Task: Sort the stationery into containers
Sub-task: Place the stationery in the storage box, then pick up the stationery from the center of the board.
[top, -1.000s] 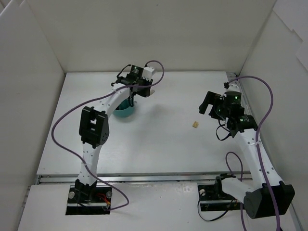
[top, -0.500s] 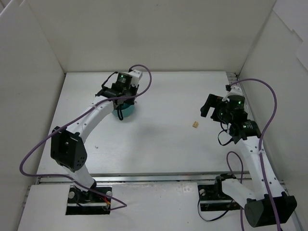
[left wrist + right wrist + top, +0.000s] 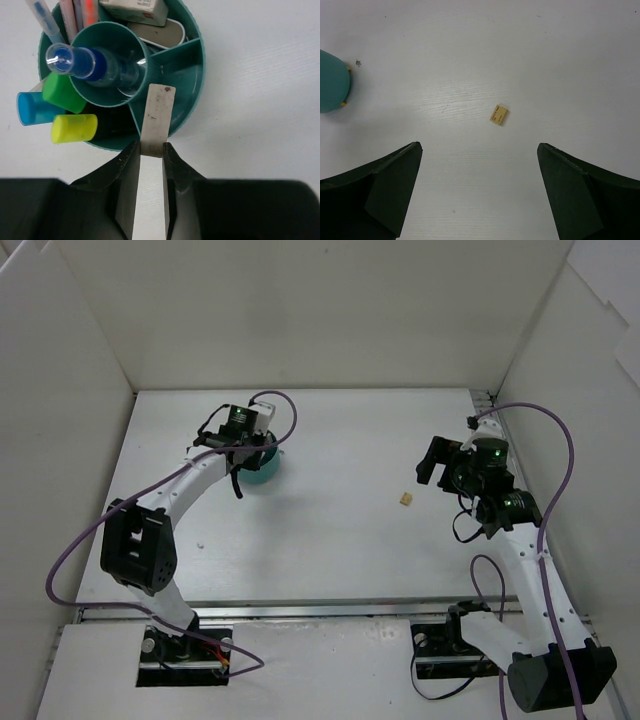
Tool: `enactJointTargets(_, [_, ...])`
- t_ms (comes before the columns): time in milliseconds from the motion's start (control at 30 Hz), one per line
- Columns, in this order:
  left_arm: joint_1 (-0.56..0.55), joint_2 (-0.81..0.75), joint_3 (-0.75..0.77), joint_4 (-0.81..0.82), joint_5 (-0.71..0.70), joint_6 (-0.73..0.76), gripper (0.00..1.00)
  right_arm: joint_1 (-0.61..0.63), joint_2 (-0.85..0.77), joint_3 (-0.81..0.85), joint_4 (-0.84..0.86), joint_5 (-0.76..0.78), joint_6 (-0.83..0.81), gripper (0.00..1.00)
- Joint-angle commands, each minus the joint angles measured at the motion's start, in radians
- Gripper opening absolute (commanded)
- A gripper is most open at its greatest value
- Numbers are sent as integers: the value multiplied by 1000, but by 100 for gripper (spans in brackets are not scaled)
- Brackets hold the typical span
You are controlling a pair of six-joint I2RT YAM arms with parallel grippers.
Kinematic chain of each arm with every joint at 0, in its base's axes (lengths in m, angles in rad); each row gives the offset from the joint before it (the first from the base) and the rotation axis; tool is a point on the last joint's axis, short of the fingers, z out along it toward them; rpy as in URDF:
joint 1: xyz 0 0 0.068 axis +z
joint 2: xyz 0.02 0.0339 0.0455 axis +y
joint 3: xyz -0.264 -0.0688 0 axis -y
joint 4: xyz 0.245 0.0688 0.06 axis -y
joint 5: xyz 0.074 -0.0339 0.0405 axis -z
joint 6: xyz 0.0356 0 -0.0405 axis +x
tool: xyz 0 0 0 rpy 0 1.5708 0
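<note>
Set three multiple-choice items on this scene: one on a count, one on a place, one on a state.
1. Stubby highlighters standing in the round teal plastic tub: A one, B five, C three.
2. The small tan eraser block lies: A on the white table, B in the tub, C between the right jaws.
3. The left jaws are: A wide open, B shut on a flat white eraser strip, C shut on a pen.
Key: C, blue, green and yellow caps show; A, it lies alone on bare tabletop; B, both jaws press the strip's sides.

Overhead and both wrist views (downward) share tub [image 3: 262,476].
</note>
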Motion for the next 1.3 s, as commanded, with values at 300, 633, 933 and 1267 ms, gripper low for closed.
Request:
enactJointTargets(300, [24,-35,38,63,99,52,0,-8,11,0,28,-3,-2,98])
enactJointTargets(633, [33,-19,79,23,91,48,58,-9,17,2,25,-3,2,98])
enactJointTargets(933, [-5,-96,145,7,159,49,99,-9,89,12,17,20,56,98])
enactJointTargets(1267, [-69,-318,9,136,178,-87,100,49,511,130,16,146,225,98])
